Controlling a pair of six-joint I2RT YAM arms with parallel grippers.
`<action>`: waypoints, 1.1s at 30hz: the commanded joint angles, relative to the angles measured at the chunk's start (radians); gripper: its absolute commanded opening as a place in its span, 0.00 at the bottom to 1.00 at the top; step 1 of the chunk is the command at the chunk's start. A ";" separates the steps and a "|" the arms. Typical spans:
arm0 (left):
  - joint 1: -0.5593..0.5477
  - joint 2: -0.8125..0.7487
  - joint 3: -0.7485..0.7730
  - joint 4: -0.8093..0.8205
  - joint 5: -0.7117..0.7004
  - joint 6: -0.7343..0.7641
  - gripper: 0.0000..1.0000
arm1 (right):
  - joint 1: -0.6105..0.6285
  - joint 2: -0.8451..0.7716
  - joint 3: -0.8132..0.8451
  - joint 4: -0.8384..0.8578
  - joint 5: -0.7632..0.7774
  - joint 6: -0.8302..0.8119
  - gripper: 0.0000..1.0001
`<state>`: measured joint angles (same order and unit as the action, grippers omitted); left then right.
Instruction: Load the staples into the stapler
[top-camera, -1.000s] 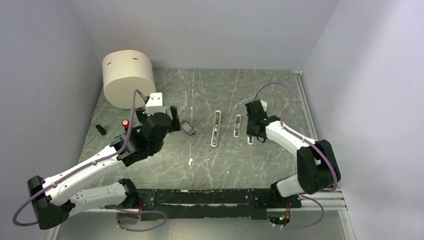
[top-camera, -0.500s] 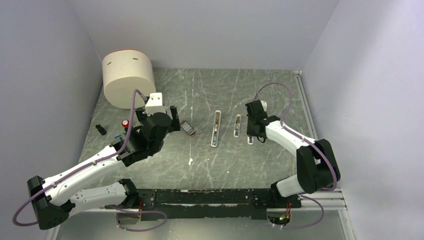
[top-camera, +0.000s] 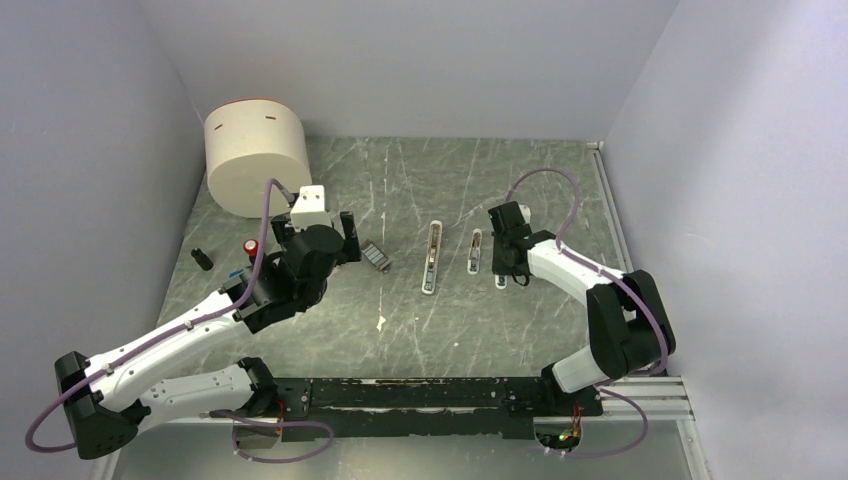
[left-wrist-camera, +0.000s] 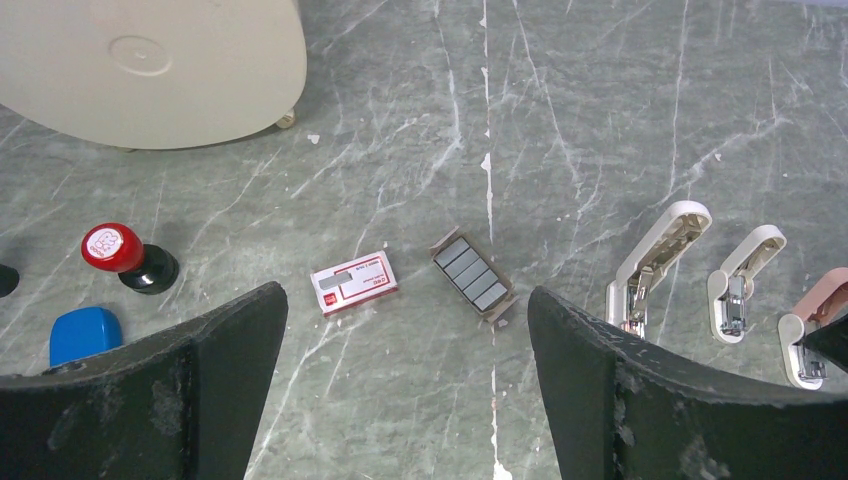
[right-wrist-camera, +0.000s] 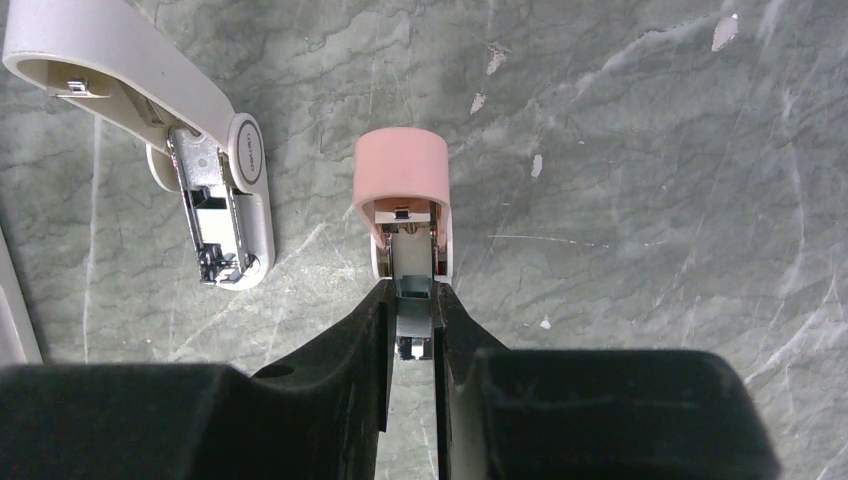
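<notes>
Grey-green marbled table (top-camera: 400, 180) with pale scratches fills the overhead view, closed in by plain lilac-white walls, with a cream cylinder (top-camera: 256, 157) standing at its upper left.

My left gripper (left-wrist-camera: 405, 390) hangs above the table with its fingers (left-wrist-camera: 200, 390) spread wide and nothing between them. In its wrist view the staples (left-wrist-camera: 470, 272) lie near the middle of the frame, a dark grey block in a shallow tray, flat on the table. Their red-and-white box (left-wrist-camera: 353, 283) lies just to the left of them, close but not touching. At the far left of that view stand a red-topped stamp (left-wrist-camera: 112, 247) and a blue piece (left-wrist-camera: 85, 333).

The stapler (top-camera: 431, 257) lies flat near the middle of the overhead frame, running top to bottom, well to the right of the staples. From my left wrist its metal channel shows on the upper side. A short white stubby piece (top-camera: 475, 251) lies just right of it.

My right gripper (right-wrist-camera: 411, 300) is down at the table, right of centre in the overhead view. Its fingers are drawn close together and clamped on the narrow metal part sticking out of the pink stubby piece (right-wrist-camera: 402, 175), which rests on the table. The short white piece lies to the upper left in that wrist view, apart from the pink one.
</notes>
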<state>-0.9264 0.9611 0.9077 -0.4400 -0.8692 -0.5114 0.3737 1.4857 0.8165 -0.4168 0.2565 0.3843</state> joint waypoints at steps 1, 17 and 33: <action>0.006 -0.010 0.019 0.017 -0.002 0.005 0.95 | -0.009 0.013 0.001 -0.007 -0.010 0.005 0.21; 0.004 -0.006 0.021 0.021 -0.002 0.011 0.95 | -0.009 0.026 0.016 -0.027 -0.006 -0.007 0.21; 0.005 -0.008 0.022 0.018 -0.002 0.010 0.95 | -0.008 0.010 0.007 -0.016 -0.004 -0.019 0.25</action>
<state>-0.9264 0.9611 0.9077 -0.4397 -0.8692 -0.5110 0.3721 1.4952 0.8192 -0.4194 0.2470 0.3763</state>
